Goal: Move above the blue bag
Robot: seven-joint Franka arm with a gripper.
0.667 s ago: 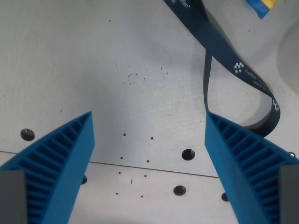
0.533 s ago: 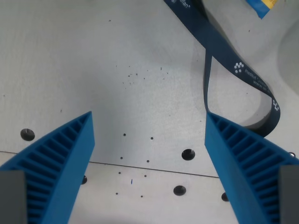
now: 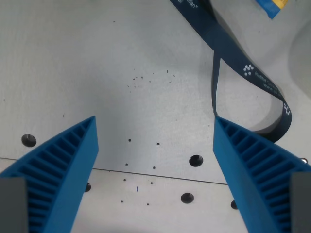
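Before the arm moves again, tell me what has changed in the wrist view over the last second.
Nothing has visibly changed. The gripper stays open and empty over the bare table, the dark blue strap lies looped at the wrist view's right as before, and the blue bag's corner remains at the top edge.

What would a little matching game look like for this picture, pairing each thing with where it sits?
Things:
1. gripper
2. dark blue strap
3. blue bag corner
4. table holes

Places:
A. top right edge
B. fingers at both bottom corners, open
C. looping down the right side
D. scattered along the bottom

Pairs: 1-B, 2-C, 3-A, 4-D
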